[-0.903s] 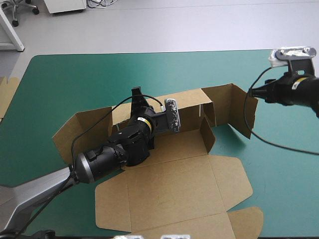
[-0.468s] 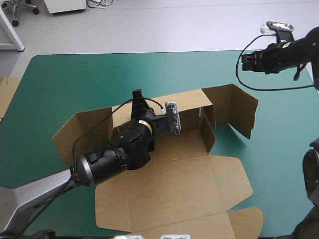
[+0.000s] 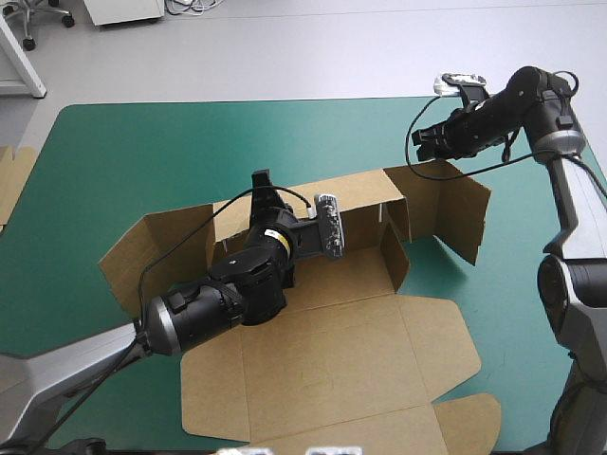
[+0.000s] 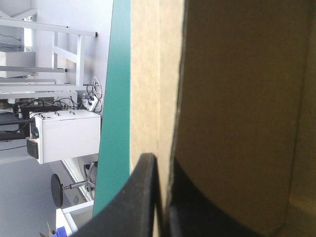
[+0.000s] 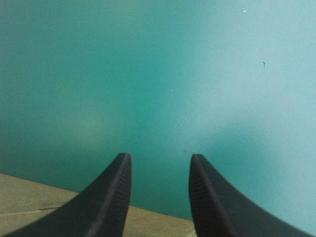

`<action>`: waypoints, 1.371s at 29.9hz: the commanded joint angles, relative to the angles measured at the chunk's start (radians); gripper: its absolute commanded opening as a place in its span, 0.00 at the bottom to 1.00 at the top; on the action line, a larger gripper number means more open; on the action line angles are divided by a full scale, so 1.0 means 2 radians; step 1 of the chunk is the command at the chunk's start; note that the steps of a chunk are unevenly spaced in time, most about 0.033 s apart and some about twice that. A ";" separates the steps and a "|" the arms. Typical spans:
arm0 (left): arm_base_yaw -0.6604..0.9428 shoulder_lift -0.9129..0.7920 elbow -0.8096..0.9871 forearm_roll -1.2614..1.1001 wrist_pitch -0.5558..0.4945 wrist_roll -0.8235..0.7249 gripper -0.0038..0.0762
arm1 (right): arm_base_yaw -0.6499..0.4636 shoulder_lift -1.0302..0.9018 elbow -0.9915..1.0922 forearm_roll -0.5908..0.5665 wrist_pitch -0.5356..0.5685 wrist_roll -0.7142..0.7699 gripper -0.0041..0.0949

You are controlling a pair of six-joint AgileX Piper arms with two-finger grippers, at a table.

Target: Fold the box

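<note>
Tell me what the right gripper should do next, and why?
Probably lower the open right gripper onto the upright end flap just below it and pinch it. The left gripper holds the box by its back wall.

The left gripper (image 4: 162,170) pinches a wall of the brown box (image 4: 237,98), teal-green cover (image 4: 117,98) beyond.

The box (image 3: 332,360) is placed mid-surface (image 3: 123,142). Its lid is laid flat toward the near edge and its walls are raised on the far side. The left pincer (image 3: 261,185) is set at the back wall, with the board held between its fingers (image 4: 143,197). The right pincer (image 3: 424,142) is positioned just over the box's far right flap, toward the far edge. At the left edge more board (image 3: 11,180) is seen.
</note>
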 commanded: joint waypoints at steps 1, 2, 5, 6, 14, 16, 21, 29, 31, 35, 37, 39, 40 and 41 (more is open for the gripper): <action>-0.004 -0.017 0.008 -0.017 -0.006 -0.016 0.03 | -0.002 -0.050 -0.010 0.011 0.004 -0.008 0.39; -0.004 -0.018 0.014 -0.011 -0.004 -0.016 0.03 | -0.002 -0.056 -0.005 0.011 0.004 -0.008 0.39; -0.004 -0.026 0.041 0.004 -0.009 -0.033 0.03 | -0.002 -0.072 0.020 0.013 0.004 -0.012 0.39; -0.004 -0.028 0.049 0.004 -0.013 -0.039 0.03 | -0.002 -0.077 0.033 0.014 0.004 -0.016 0.39; -0.004 -0.031 0.051 0.003 -0.031 -0.053 0.03 | -0.002 -0.140 0.114 0.015 -0.015 -0.030 0.37; -0.004 -0.031 0.051 0.002 -0.039 -0.055 0.03 | -0.002 -0.156 0.139 0.016 -0.028 -0.032 0.34; -0.004 -0.031 0.052 0.004 -0.054 -0.055 0.03 | -0.002 -0.199 0.204 0.018 -0.063 -0.037 0.33; -0.004 -0.031 0.091 0.024 -0.057 -0.053 0.03 | -0.002 -0.253 0.317 0.113 -0.128 -0.116 0.33; -0.004 -0.031 0.092 0.023 -0.054 -0.053 0.03 | -0.002 -0.267 0.339 0.118 -0.138 -0.127 0.33; -0.004 -0.031 0.092 0.039 -0.060 -0.053 0.03 | -0.002 -0.289 0.368 0.133 -0.152 -0.149 0.32; -0.004 -0.031 0.092 0.040 -0.061 -0.053 0.03 | -0.002 -0.299 0.376 0.134 -0.149 -0.150 0.32; -0.004 -0.031 0.092 0.040 -0.061 -0.053 0.03 | -0.002 -0.309 0.387 0.136 -0.150 -0.155 0.32; -0.004 -0.031 0.092 0.040 -0.061 -0.055 0.03 | -0.002 -0.314 0.394 0.140 -0.153 -0.159 0.32; -0.004 -0.031 0.092 0.041 -0.062 -0.056 0.03 | -0.002 -0.319 0.399 0.147 -0.154 -0.165 0.32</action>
